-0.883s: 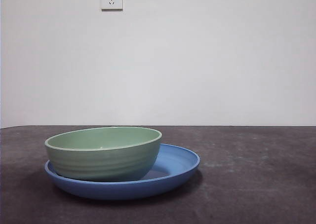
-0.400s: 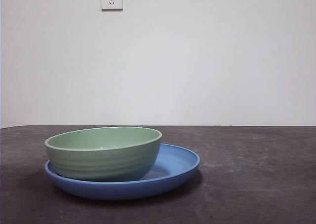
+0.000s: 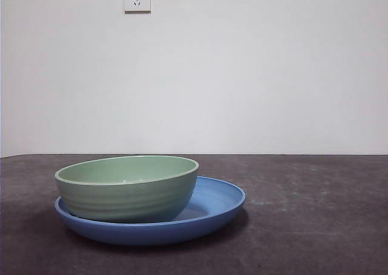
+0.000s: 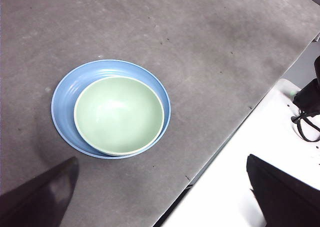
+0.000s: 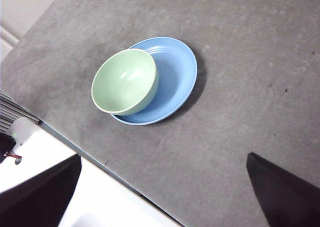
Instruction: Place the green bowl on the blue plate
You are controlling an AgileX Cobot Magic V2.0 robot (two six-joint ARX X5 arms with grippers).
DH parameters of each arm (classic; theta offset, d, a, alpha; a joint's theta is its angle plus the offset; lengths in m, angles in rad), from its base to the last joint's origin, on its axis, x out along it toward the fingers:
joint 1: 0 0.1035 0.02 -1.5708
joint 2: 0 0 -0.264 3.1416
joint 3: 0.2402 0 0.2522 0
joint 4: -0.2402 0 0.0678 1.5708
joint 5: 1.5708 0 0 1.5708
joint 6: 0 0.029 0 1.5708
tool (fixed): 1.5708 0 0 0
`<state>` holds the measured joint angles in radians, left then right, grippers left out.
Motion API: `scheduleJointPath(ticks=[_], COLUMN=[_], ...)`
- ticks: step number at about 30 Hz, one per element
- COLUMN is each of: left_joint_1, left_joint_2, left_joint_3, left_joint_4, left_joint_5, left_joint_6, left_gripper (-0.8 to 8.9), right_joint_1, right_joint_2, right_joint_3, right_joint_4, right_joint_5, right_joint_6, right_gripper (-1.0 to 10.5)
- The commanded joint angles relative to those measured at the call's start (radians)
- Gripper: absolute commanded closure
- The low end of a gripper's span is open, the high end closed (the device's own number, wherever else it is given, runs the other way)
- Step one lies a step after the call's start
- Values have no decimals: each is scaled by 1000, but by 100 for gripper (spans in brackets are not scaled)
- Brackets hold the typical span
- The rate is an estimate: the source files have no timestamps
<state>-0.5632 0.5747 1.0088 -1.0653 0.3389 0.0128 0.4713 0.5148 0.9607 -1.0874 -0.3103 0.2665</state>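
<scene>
Both your sets of fingers hang spread and empty, high above the desk [image 3: 315, 226], left fingers [image 4: 160, 197] and right fingers [image 5: 160, 197] alike. Far below them the bowl [image 3: 127, 189] sits upright, mouth up, on the plate [image 3: 215, 205], pushed against one side of the rim. Being round, it has no long axis. The placing looks done: keep clear and don't nudge it.

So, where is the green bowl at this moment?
In the front view, the green bowl rests inside the blue plate, off-centre toward the plate's left edge, on the dark table.
</scene>
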Motion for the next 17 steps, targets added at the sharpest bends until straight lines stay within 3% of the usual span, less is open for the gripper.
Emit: scheduleJointPath(ticks=[1, 3, 4, 5, 17], left_joint_1=[-6, -6, -6, -6, -6], left_joint_2=[5, 5, 5, 5, 5], left_joint_3=[12, 12, 12, 12, 12], left_joint_4=[9, 8, 9, 10, 11], left_joint_5=[2, 2, 2, 2, 2], left_joint_6=[-2, -3, -3, -3, -2], left_gripper=[515, 827, 781, 785, 785], right_joint_1=[5, 5, 5, 5, 5], right_joint_2=[5, 5, 5, 5, 5], right_joint_3=[18, 18, 18, 18, 18], right_joint_4=[7, 5, 5, 6, 10], right_joint_5=[-11, -13, -13, -8, -3], right_joint_6=[-9, -9, -10, -11, -13], right_gripper=[499, 846, 964, 923, 925])
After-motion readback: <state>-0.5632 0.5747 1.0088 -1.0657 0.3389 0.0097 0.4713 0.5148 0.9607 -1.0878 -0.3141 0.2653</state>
